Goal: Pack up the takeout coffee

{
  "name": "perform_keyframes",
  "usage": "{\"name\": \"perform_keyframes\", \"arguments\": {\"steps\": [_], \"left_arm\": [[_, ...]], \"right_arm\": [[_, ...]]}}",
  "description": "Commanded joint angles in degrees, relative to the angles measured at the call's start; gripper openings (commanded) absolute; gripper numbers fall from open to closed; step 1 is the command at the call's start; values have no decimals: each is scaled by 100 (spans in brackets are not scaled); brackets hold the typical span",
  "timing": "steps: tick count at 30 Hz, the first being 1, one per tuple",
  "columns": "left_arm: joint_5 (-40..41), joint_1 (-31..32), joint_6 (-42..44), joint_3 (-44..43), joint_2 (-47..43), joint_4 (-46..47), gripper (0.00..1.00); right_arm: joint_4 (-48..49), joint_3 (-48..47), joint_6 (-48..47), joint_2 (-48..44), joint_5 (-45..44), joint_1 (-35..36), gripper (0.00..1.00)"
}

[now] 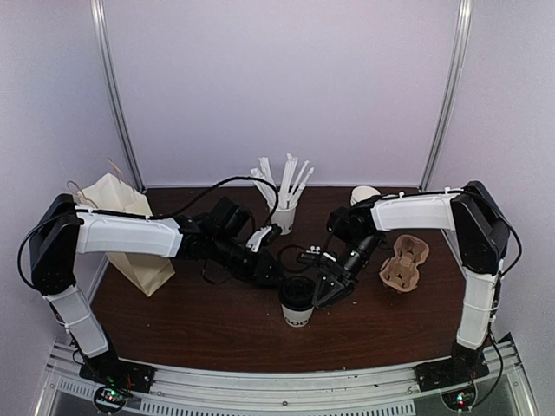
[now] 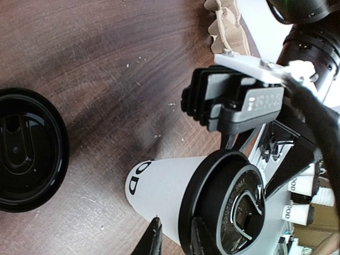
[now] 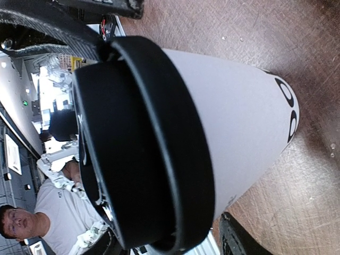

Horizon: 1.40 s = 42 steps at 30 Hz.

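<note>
The takeout coffee (image 1: 297, 305), a white paper cup with dark lettering and a black lid, stands upright on the table between both grippers. In the left wrist view the cup (image 2: 159, 186) fills the lower middle. My left gripper (image 2: 179, 239) is at its upper edge, one finger beside the wall and one against the lid (image 2: 228, 207), slightly open. It shows in the top view (image 1: 276, 276) just left of the cup. My right gripper (image 1: 323, 290) is close against the cup's right side. In the right wrist view its jaws (image 3: 172, 247) stand wide apart below the lid (image 3: 138, 143), open.
A brown paper bag (image 1: 130, 230) stands at the left. A cardboard cup carrier (image 1: 405, 263) lies at the right. A cup of straws (image 1: 284, 212) and a stack of white cups (image 1: 364, 195) stand at the back. A spare black lid (image 2: 26, 149) lies beside the coffee.
</note>
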State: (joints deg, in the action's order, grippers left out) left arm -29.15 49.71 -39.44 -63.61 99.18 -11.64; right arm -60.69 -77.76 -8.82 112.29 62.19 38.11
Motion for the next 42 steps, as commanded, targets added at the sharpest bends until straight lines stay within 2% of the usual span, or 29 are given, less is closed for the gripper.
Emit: {"name": "perform_keyframes", "arguments": {"steps": [1, 5, 9, 16, 25, 28, 29, 35, 42], "left_arm": [[794, 3, 587, -399, 166, -1275, 21], [716, 3, 871, -830, 111, -1460, 23], [705, 2, 970, -1063, -72, -1308, 27], [747, 3, 1067, -1142, -408, -1104, 35], [1591, -5, 1429, -852, -954, -1584, 45], [1889, -29, 1373, -863, -1063, -1719, 49], [2000, -38, 1327, -863, -1107, -1753, 50], [2456, -101, 965, -698, -1344, -1768, 55], [2518, -155, 900, -465, -1526, -1735, 55]], "right_arm": [[613, 98, -55, 136, -2074, 4, 55], [500, 78, -245, 22, -2012, -4, 55], [320, -157, -490, -217, -1574, -5, 58], [-320, -714, -1087, -865, -1375, -5, 72], [-292, -922, -2204, -1677, -2773, 296, 79], [-230, -1084, -2307, -1595, -3057, 503, 98], [-178, -1118, -2327, -1558, -3129, 616, 100], [79, -1344, -2397, -1196, -3934, 1266, 99], [60, -1629, -2379, -726, -4097, 1515, 99]]}}
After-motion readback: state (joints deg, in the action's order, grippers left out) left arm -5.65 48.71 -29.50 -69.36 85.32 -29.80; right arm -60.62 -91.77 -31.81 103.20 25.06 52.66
